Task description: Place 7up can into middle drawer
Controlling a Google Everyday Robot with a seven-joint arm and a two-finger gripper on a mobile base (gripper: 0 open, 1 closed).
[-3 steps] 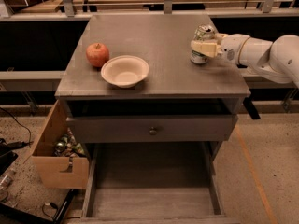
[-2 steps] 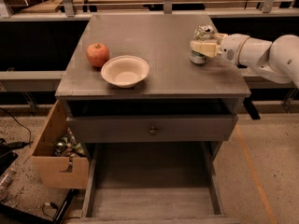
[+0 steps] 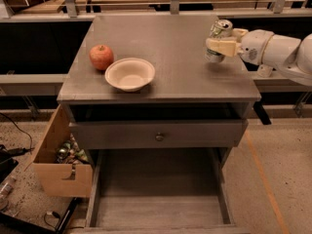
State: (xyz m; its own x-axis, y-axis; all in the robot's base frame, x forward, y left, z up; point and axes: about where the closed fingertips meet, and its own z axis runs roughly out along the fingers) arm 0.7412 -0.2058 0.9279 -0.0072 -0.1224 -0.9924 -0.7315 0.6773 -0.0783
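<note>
Gripper [image 3: 218, 47] pinches can [image 3: 222, 29] mid-body, near upright with a slight tilt, over right side of cabinet top [image 3: 165, 43]. Drawer [image 3: 161, 199] is open, well below and left-forward of can. Top's front edge sits between them.

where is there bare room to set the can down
The open drawer has a bare plank floor, wall to wall. On the cabinet top, the middle and back between the bowl and 7up can are free. Crowded: front left, apple beside the bowl; right edge, where the gripper clasps the can.
</note>
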